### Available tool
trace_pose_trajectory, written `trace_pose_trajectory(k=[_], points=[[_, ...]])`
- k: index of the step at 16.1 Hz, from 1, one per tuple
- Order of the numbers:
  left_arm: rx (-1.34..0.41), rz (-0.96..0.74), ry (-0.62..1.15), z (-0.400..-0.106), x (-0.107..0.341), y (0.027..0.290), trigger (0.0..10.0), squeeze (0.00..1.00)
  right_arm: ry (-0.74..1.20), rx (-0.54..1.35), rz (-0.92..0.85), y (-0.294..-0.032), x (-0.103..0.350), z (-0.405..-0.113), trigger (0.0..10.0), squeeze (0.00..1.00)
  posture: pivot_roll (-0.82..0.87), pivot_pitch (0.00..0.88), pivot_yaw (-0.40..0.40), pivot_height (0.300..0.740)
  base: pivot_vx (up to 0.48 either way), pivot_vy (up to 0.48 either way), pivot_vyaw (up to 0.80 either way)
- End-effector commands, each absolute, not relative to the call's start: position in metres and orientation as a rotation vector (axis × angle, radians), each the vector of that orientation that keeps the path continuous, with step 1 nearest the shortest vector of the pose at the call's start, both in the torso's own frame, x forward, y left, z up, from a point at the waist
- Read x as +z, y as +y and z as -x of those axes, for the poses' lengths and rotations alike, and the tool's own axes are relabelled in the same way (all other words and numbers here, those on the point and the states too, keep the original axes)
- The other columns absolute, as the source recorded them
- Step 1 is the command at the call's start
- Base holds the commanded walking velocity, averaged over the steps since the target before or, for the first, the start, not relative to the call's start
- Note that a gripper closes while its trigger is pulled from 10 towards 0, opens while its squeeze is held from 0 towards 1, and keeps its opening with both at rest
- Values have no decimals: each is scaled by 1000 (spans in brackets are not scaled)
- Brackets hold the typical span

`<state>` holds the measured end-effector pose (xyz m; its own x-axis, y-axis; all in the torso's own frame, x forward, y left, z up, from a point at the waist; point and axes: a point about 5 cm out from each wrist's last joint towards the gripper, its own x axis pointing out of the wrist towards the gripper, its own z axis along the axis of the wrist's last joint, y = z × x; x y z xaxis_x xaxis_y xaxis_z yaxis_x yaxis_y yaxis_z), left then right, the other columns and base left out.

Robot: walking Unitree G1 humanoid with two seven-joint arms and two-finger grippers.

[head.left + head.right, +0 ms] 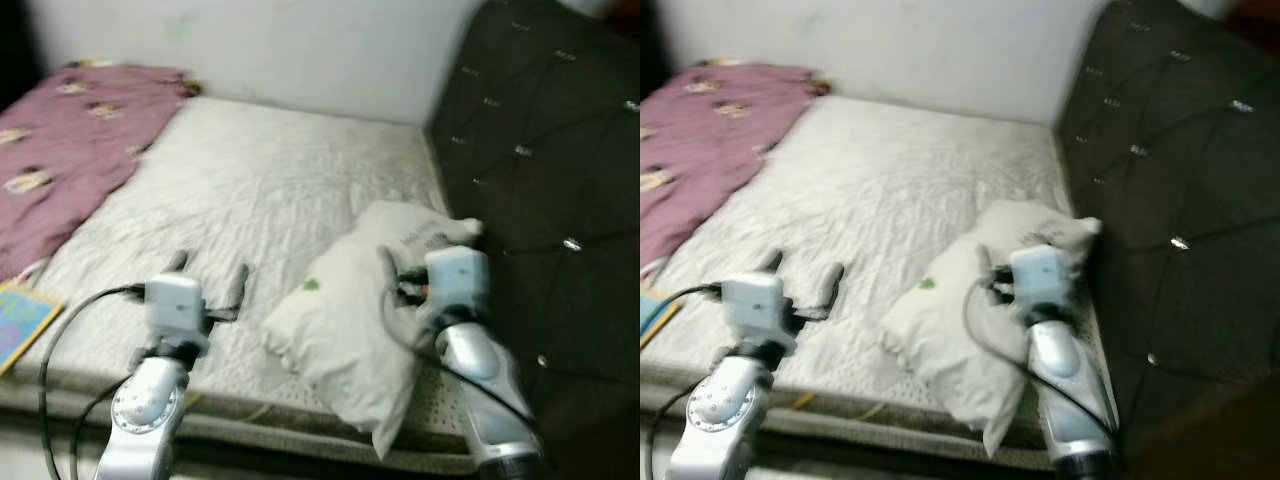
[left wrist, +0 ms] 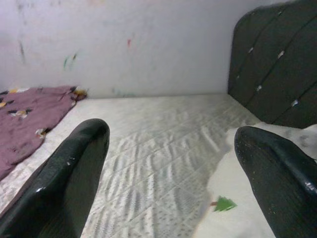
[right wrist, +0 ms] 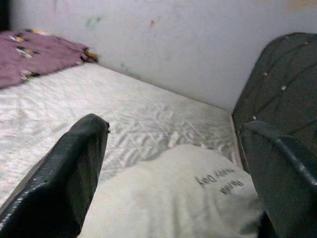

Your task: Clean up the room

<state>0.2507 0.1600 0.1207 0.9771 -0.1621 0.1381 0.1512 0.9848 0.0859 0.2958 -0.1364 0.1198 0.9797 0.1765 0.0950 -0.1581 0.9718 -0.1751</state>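
A white pillow (image 1: pixel 345 325) with dark lettering and a small green mark lies on the bare white mattress (image 1: pixel 260 180), at its right front corner beside the headboard. My right gripper (image 3: pixel 173 163) hovers just above the pillow, its fingers spread wide and open with nothing between them. Over the mattress near the front edge, to the left of the pillow, my left gripper (image 1: pixel 208 275) also stands open and empty. A purple patterned blanket (image 1: pixel 70 150) lies crumpled on the far left side of the bed.
A dark tufted headboard (image 1: pixel 550 150) rises along the right side. A pale wall (image 1: pixel 300 50) runs behind the bed. A colourful flat item, perhaps a book (image 1: pixel 20 325), lies at the left front edge of the bed.
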Motion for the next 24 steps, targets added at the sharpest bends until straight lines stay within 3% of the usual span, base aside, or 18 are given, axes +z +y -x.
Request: trace_pose_trajectory(k=[1,12,17,24], points=[[-208,-53,-172,-253,127,145,10000,0,-87,117,189,-155,117,-295,10000,0,-33,38,-30,740,382,0,0],[-151,-70,-144,-255,123,145,10000,0,-87,118,204,-156,116,-296,10000,0,-36,43,-31,740,61,0,117],[-152,-67,-145,-256,123,145,10000,0,-85,121,203,-155,115,-296,10000,0,-36,42,-33,740,0,-424,0],[-152,-47,-150,-258,123,144,10000,0,-89,118,198,-156,116,-298,10000,0,-34,35,-30,740,0,0,0]])
